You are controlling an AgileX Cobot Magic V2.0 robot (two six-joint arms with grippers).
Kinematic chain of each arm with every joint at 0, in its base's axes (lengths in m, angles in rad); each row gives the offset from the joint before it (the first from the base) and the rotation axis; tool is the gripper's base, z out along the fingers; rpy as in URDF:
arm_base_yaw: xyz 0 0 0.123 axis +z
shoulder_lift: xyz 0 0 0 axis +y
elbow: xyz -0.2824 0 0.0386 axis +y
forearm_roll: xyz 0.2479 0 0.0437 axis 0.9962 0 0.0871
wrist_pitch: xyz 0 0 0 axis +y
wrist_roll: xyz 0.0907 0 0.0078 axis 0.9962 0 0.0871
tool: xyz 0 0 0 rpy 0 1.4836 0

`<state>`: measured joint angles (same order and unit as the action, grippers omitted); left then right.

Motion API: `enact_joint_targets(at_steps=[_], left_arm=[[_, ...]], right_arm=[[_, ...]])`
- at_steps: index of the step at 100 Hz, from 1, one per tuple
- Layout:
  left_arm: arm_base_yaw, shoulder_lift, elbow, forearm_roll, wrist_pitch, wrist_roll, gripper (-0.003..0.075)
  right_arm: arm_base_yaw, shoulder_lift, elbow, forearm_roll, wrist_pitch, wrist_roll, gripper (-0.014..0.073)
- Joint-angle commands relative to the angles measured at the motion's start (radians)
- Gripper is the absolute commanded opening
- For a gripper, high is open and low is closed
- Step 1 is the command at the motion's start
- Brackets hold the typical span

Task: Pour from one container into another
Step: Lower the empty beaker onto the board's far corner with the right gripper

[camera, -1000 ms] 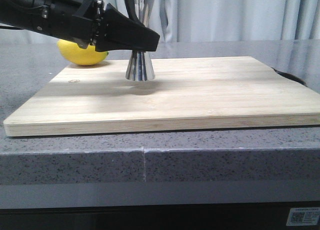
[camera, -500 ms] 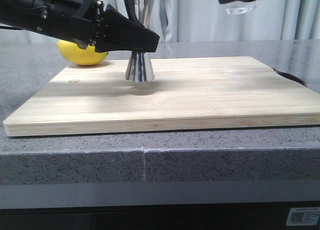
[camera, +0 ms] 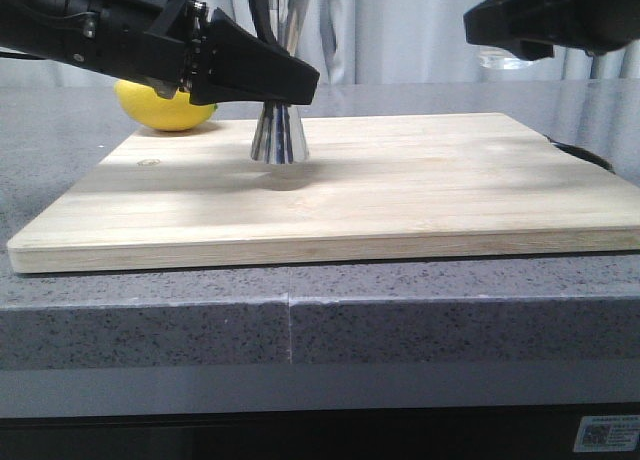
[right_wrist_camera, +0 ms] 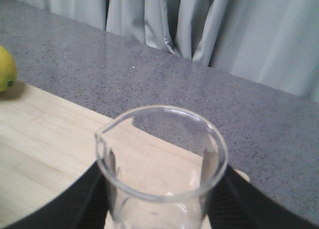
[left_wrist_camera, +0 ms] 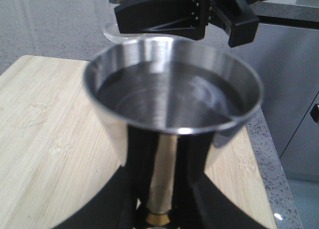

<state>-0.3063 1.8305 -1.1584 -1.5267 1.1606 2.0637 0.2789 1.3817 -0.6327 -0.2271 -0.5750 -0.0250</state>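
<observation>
The steel jigger (camera: 278, 138) stands upright on the wooden board (camera: 420, 195), left of centre. My left gripper (camera: 288, 80) is shut on its narrow waist. In the left wrist view the jigger's upper cup (left_wrist_camera: 172, 89) appears to hold liquid, and the gold band (left_wrist_camera: 159, 219) shows between the fingers (left_wrist_camera: 137, 184). The clear glass beaker (camera: 503, 58) hangs high above the board's right side, upright, with my right gripper (camera: 520, 25) shut on it. In the right wrist view the beaker (right_wrist_camera: 162, 154) looks empty, its lip toward the lemon side.
A yellow lemon (camera: 160, 108) lies on the board's back left corner. A dark object (camera: 585, 156) pokes out behind the board's right edge. Curtains hang behind the counter.
The right gripper with the beaker came into view at the top, then moved down and to the right. The left gripper and the jigger have not moved.
</observation>
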Motion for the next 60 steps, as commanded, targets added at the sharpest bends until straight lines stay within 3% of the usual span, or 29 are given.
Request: enact_joint_targets(at_steps=[1,42,60], left_arm=[[-0.010,-0.055,-0.028,-0.072,0.109,-0.012,-0.0019],[-0.010,-0.055,-0.028,-0.072,0.109,-0.012,-0.0019],[-0.010,-0.055,-0.028,-0.071,0.109,-0.012,-0.0019]], right_arm=[[-0.013,-0.009,-0.005,0.017,-0.148,0.000,0.0205],[-0.016,0.176,-0.011,0.068,-0.348,0.001,0.0205],[-0.016,0.234,-0.043,0.075,-0.373,0.001,0.0205]])
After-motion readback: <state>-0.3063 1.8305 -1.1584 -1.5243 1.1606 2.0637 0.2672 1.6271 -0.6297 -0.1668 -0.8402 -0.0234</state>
